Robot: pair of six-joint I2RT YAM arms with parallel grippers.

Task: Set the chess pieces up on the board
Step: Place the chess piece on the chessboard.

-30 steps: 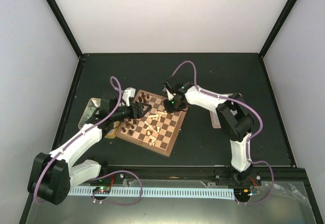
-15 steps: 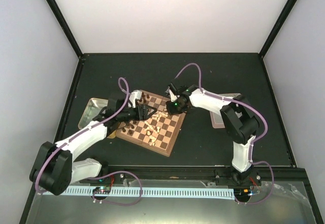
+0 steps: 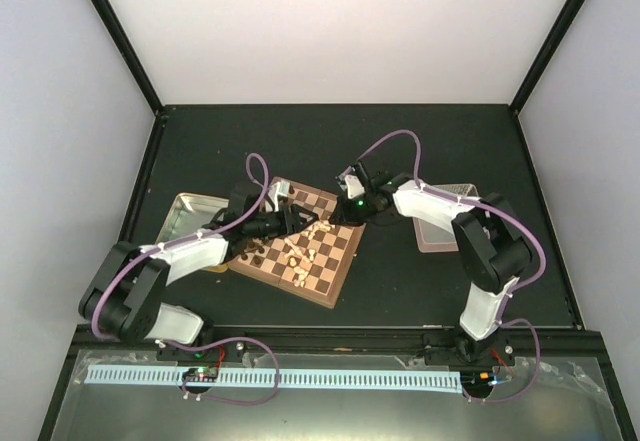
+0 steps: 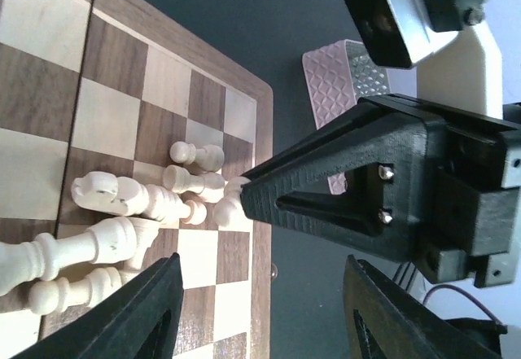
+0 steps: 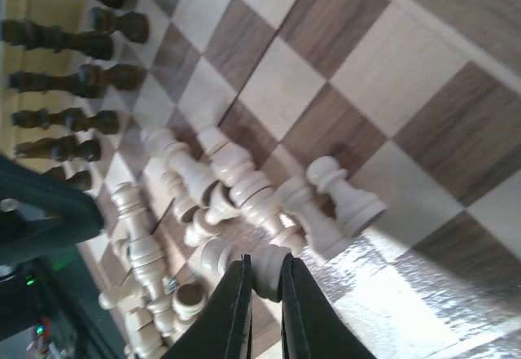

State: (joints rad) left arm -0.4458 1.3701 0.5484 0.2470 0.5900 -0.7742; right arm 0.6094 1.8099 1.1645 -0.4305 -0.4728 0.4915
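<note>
The cream chess pieces (image 5: pixel 236 176) lie tumbled in a heap (most on their sides) near the middle of the board (image 5: pixel 391 74). A rounded-top piece (image 5: pixel 269 258) at the heap's edge is pinched between the closed fingers of the right claw (image 5: pixel 264 278). The left claw (image 4: pixel 260 265) hovers beside the heap with its fingers spread, gripping nothing, and dark chessmen (image 5: pixel 81 45) stand in rows along one board edge.

Dark matte counter (image 3: pixel 400 151), black-edged, closed in by pale walls. Lying flat on it left of centre, turned askew, the board (image 3: pixel 336 266); near its left corner, a gold tin tray (image 3: pixel 180 216), partly hidden. Well apart to the right of the board, a pinkish-grey tray (image 3: pixel 440 236), also partly covered.
</note>
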